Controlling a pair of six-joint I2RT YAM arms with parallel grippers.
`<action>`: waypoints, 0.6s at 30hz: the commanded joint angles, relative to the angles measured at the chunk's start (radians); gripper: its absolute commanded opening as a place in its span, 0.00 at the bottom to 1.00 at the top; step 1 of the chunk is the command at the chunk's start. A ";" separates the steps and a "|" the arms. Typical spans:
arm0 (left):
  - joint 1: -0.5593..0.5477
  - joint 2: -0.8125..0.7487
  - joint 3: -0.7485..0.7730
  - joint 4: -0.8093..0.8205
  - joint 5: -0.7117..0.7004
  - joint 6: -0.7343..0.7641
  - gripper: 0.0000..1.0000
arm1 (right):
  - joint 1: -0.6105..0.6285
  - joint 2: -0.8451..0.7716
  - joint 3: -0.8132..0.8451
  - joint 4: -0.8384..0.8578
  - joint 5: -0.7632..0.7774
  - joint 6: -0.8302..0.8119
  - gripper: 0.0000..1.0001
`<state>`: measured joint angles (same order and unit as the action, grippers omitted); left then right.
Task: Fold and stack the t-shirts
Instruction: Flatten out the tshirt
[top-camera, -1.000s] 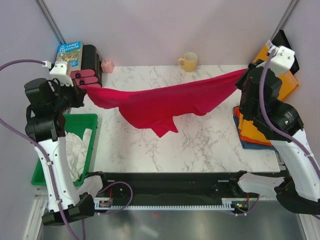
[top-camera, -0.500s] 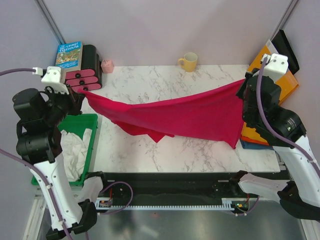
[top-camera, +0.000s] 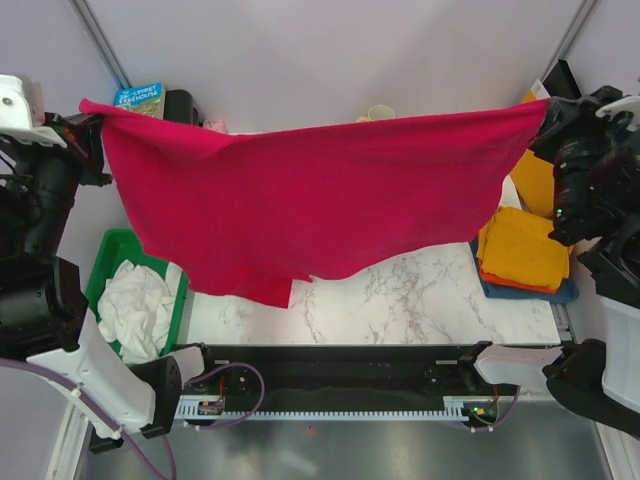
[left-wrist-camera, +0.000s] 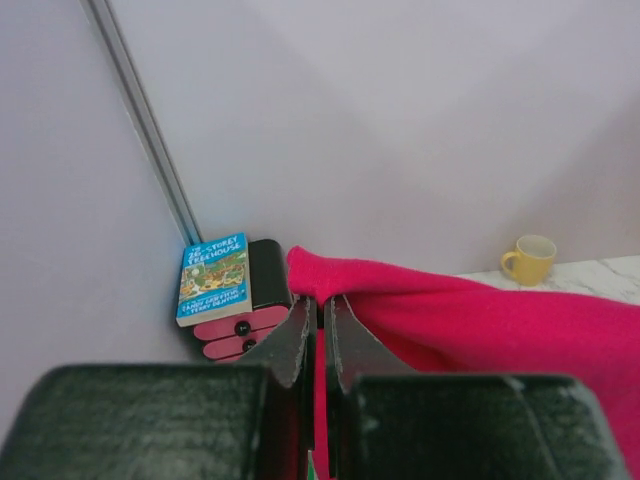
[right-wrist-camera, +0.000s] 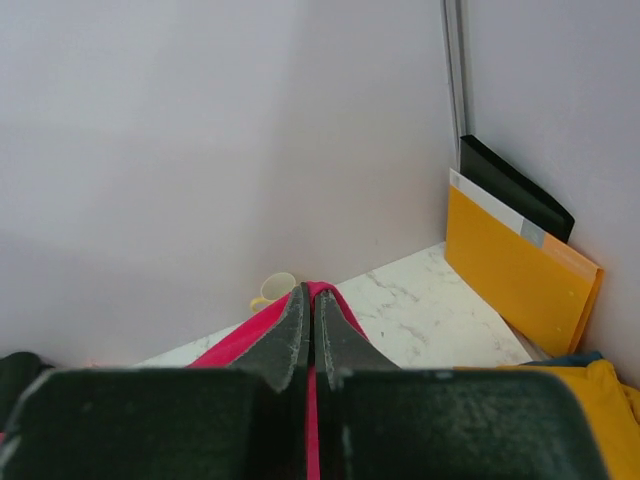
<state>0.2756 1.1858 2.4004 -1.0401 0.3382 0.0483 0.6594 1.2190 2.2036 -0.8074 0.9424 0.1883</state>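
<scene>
A crimson red t-shirt (top-camera: 310, 195) hangs spread wide in the air above the marble table (top-camera: 420, 295), stretched between both arms. My left gripper (top-camera: 88, 108) is shut on its left top corner, and the red cloth (left-wrist-camera: 460, 325) runs off to the right from my pinched left gripper (left-wrist-camera: 320, 300). My right gripper (top-camera: 542, 104) is shut on the right top corner, where cloth (right-wrist-camera: 250, 335) shows beside the right gripper (right-wrist-camera: 311, 291). Folded mustard-yellow (top-camera: 525, 250), orange-red and blue t-shirts lie stacked at the table's right. A white t-shirt (top-camera: 135, 305) lies crumpled in the green bin (top-camera: 105, 250).
A yellow mug (left-wrist-camera: 530, 260) stands at the back of the table. A book (left-wrist-camera: 212, 278) leans on a black and pink holder (left-wrist-camera: 245, 320) at the back left. An orange-yellow envelope (right-wrist-camera: 520, 270) and a black folder (right-wrist-camera: 515, 195) lean at the back right.
Both arms have risen and drawn apart, lifting the red t-shirt off the table. It now hangs spread as a wide curtain instead of sagging across the marble.
</scene>
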 joint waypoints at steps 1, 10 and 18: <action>0.007 0.031 0.060 -0.031 -0.090 -0.038 0.02 | 0.003 -0.032 -0.046 -0.056 0.004 0.014 0.00; -0.035 -0.167 -0.009 -0.009 -0.235 -0.021 0.02 | 0.003 -0.184 -0.073 -0.093 0.003 0.008 0.00; -0.147 -0.233 0.034 0.008 -0.403 0.007 0.02 | 0.005 -0.202 -0.063 -0.128 0.005 0.033 0.00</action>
<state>0.1574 0.9497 2.4355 -1.0889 0.0925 0.0414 0.6659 1.0397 2.1590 -0.9215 0.9020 0.2173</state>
